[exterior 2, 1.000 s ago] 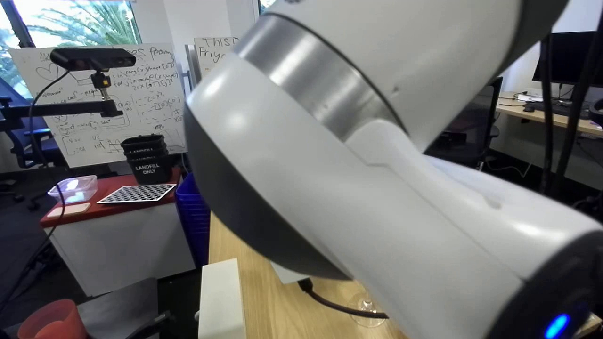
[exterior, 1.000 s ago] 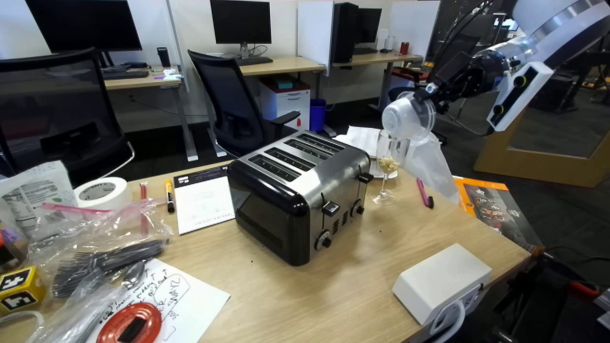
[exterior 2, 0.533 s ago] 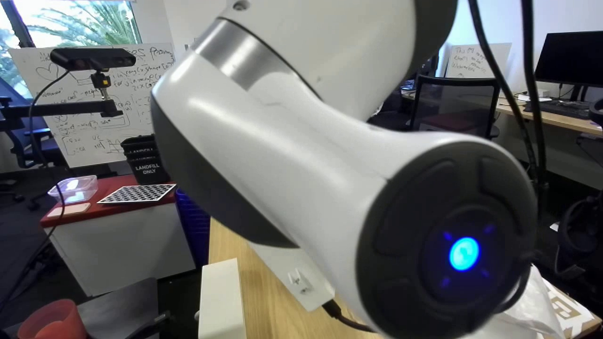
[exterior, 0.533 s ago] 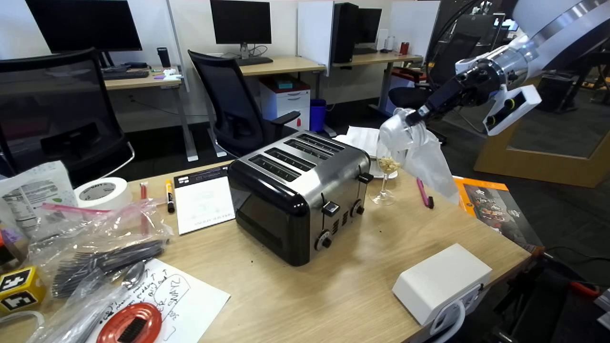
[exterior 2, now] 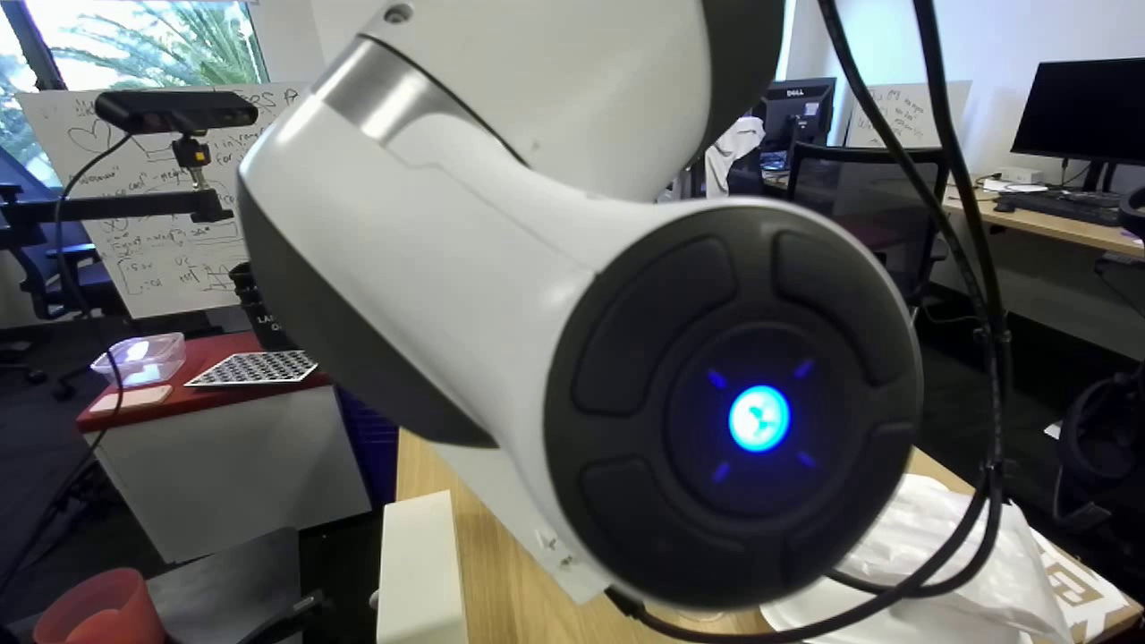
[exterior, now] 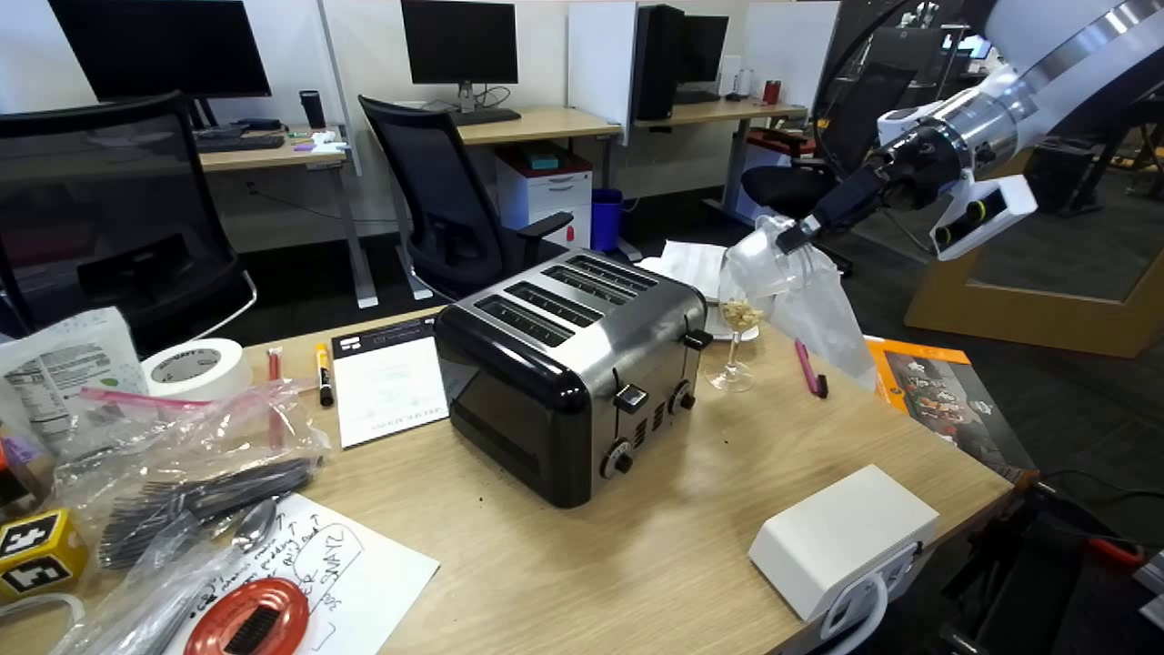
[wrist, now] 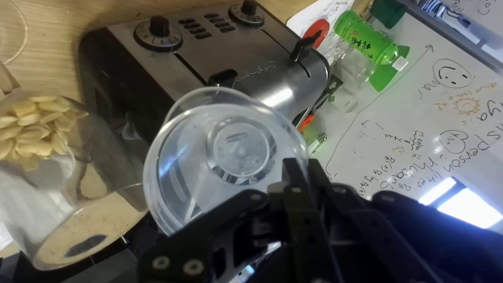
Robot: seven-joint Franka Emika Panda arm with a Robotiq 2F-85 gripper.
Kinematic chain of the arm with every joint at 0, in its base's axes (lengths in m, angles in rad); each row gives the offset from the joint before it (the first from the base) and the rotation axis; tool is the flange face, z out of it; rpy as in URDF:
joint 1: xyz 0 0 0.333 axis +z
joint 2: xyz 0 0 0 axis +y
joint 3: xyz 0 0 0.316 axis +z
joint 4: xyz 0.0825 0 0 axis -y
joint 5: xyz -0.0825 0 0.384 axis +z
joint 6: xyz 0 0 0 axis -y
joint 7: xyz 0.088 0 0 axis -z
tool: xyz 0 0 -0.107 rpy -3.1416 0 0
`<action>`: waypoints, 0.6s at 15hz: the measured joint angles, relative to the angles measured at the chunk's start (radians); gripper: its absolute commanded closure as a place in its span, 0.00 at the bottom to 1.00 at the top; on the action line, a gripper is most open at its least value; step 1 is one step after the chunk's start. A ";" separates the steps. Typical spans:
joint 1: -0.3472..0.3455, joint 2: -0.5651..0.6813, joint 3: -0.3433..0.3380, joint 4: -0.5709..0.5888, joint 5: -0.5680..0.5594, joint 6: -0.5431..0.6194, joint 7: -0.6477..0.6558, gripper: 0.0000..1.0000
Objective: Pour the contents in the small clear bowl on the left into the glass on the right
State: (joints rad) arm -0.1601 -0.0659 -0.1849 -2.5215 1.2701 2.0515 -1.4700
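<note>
The small clear bowl (exterior: 757, 263) is tipped on its side at the height of the glass's top. My gripper (wrist: 302, 162) is shut on its rim; in an exterior view the gripper (exterior: 793, 238) reaches in from the right. Looking into the bowl (wrist: 184, 157) from the wrist, I see no bits inside. The stemmed glass (exterior: 730, 376) stands upright beside the toaster, its upper part overlapped by the bowl; whether they touch I cannot tell. The tan-yellow contents (wrist: 33, 131) lie in the bottom of the glass (wrist: 98, 226).
A black-and-silver toaster (exterior: 564, 373) stands just left of the glass. Behind the glass are a white plate (exterior: 750, 334) and a clear plastic bag (exterior: 823, 314). A pink pen (exterior: 806, 367) and a white box (exterior: 846, 537) lie towards the table's right edge.
The bowl has turned with my gripper and dropped slightly towards the glass. My arm has swung, showing its round end cap in an exterior view. The bits in the glass look unchanged.
</note>
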 measured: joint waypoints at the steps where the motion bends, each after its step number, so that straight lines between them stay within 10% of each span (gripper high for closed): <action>1: 0.000 0.000 0.000 0.000 0.000 0.000 0.000 0.93; 9: 0.011 -0.005 0.034 -0.040 -0.114 0.165 0.065 0.98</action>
State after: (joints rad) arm -0.1487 -0.0711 -0.1507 -2.5617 1.1561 2.2170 -1.4049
